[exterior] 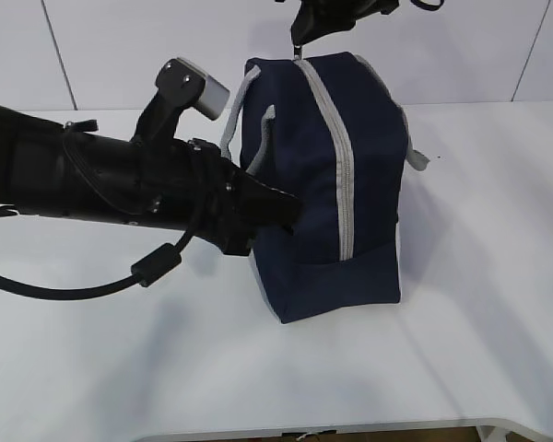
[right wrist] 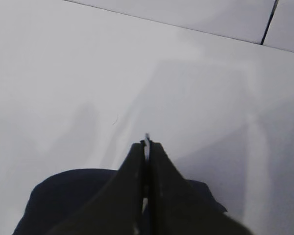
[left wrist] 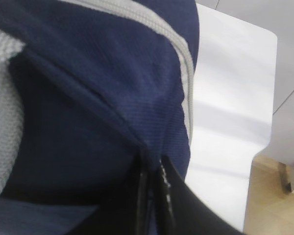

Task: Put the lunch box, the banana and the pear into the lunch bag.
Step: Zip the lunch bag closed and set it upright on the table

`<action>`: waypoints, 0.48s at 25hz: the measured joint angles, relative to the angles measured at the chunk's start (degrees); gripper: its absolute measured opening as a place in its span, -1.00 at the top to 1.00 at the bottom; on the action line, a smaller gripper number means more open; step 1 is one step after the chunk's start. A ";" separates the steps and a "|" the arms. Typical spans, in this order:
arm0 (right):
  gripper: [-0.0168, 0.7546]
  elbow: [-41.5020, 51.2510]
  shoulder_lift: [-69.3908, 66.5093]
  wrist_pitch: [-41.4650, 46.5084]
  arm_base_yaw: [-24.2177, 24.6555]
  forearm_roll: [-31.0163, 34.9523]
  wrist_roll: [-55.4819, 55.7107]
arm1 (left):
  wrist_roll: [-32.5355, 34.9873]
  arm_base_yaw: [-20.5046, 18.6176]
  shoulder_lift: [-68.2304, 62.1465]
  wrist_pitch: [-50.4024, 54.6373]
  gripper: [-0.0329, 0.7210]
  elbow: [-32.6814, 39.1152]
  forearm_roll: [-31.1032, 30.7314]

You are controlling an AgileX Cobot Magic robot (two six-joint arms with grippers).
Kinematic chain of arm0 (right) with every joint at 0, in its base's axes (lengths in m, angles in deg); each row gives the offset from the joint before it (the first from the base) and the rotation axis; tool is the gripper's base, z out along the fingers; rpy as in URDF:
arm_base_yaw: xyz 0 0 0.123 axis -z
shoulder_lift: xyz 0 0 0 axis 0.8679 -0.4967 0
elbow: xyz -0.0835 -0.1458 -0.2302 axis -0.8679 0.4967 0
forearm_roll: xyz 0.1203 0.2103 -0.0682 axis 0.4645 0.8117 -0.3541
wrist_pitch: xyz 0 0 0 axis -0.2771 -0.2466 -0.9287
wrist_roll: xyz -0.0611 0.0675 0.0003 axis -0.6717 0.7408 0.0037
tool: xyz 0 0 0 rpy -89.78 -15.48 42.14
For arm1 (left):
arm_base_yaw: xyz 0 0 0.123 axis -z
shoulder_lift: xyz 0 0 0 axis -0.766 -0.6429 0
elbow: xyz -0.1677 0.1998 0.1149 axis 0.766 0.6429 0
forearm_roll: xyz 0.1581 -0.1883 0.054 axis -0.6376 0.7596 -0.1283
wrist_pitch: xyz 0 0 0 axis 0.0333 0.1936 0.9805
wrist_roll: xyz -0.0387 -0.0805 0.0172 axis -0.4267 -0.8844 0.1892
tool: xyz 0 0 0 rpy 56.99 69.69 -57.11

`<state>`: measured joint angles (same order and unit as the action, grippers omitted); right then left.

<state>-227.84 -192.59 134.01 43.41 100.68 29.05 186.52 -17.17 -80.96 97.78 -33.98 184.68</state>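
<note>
The navy lunch bag [exterior: 369, 157] stands upright mid-table, and its grey zipper [exterior: 344, 175] runs closed over the top and down the front. My left gripper [exterior: 293, 214] is shut on a fold of the bag's fabric [left wrist: 137, 112] at its left side, the fingertips [left wrist: 162, 169] pressed together on the cloth. Above the bag's far top end, my right gripper [exterior: 299, 43] is shut on a thin metal ring pull [right wrist: 147, 137], which pokes out between its tips; the bag [right wrist: 63, 196] lies dark beneath it. The lunch box, the banana and the pear are out of view.
A white table [exterior: 479, 304] surrounds the bag. Grey strap handles [exterior: 241, 115] hang on the bag's left side. My left arm and its cable [exterior: 92, 184] stretch across the table's left half. A white wall [exterior: 120, 46] stands behind.
</note>
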 joint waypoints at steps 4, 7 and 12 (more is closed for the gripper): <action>0.91 -3.13 -3.19 -0.12 0.00 -0.60 0.23 | 0.00 0.00 0.00 0.00 0.95 0.00 0.00; 0.91 -4.63 -4.67 -0.87 0.00 -1.00 0.23 | 0.00 0.00 0.00 0.00 0.95 0.00 -0.11; 0.91 -4.90 -5.10 -3.71 0.31 -1.57 0.23 | 0.00 0.00 0.00 0.03 0.95 0.00 -0.18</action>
<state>-232.74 -197.69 130.30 43.72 99.12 29.28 186.52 -17.17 -80.96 97.81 -33.98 184.50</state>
